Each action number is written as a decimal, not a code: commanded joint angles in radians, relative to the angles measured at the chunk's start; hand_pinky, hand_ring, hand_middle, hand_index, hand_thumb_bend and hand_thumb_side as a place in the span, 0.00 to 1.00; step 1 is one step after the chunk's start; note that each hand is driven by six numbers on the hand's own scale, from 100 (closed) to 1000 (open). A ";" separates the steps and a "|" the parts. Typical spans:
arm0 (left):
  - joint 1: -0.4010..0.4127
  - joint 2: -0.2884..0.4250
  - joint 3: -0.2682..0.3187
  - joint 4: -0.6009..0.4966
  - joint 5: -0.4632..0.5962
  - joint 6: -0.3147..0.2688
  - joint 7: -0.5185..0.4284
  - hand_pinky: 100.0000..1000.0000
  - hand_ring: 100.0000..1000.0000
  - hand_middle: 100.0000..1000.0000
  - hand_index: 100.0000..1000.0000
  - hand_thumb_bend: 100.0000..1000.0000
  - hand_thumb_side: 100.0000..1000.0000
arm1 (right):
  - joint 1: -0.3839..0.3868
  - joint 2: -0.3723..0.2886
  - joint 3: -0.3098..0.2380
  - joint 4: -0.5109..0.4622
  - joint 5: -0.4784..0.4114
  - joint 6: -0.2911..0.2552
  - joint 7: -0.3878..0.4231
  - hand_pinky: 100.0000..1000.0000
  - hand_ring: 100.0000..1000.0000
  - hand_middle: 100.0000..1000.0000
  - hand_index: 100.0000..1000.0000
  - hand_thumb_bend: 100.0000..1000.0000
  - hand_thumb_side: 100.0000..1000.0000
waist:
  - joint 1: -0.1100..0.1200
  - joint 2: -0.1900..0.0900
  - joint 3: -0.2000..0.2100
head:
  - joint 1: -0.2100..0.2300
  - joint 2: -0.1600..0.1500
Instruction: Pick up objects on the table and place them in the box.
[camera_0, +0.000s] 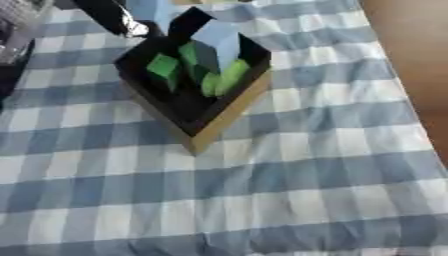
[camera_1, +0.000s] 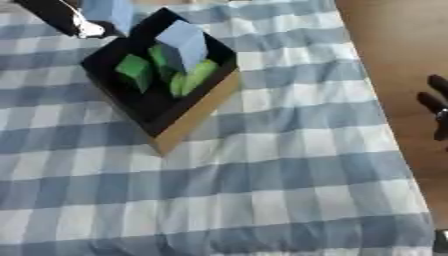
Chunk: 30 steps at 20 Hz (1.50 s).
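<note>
A box (camera_0: 229, 116) with a black inside and tan outer walls stands askew on the blue-and-white checked cloth, upper left of centre. Inside lie green blocks (camera_0: 164, 70) and, on top of them, a pale blue block (camera_0: 216, 44). My left hand (camera_0: 112, 17), black with a silver part, comes in from the top left and is shut on another blue block (camera_0: 150, 11) just beyond the box's far corner. Dark fingers of my right hand (camera_1: 432, 104) show at the right edge, open, off the table over the brown floor.
The checked cloth (camera_0: 262, 190) covers the whole near part of the table. The table's right edge runs along brown wood floor (camera_0: 411, 45). Dark and clear items (camera_0: 13, 55) sit at the far left edge.
</note>
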 joint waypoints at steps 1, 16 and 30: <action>-0.036 -0.043 -0.006 0.046 -0.018 -0.011 0.002 0.73 0.63 0.48 0.61 0.11 0.00 | -0.003 -0.027 -0.001 -0.020 -0.009 0.002 0.002 0.97 1.00 0.38 0.96 0.00 0.49 | -0.003 -0.025 -0.002 | 0.006 0.005; -0.024 -0.087 -0.033 0.151 -0.023 -0.102 -0.079 0.81 0.75 0.59 0.73 0.35 0.25 | -0.009 -0.024 -0.001 -0.020 -0.010 0.005 0.005 0.97 1.00 0.37 0.96 0.00 0.49 | -0.006 -0.016 -0.003 | 0.009 0.005; -0.011 -0.061 0.023 0.088 -0.110 -0.151 -0.106 0.96 0.91 0.77 0.88 0.58 0.47 | -0.006 -0.019 0.001 -0.020 0.000 0.014 0.006 0.97 1.00 0.37 0.97 0.00 0.49 | -0.008 -0.018 0.002 | 0.007 0.005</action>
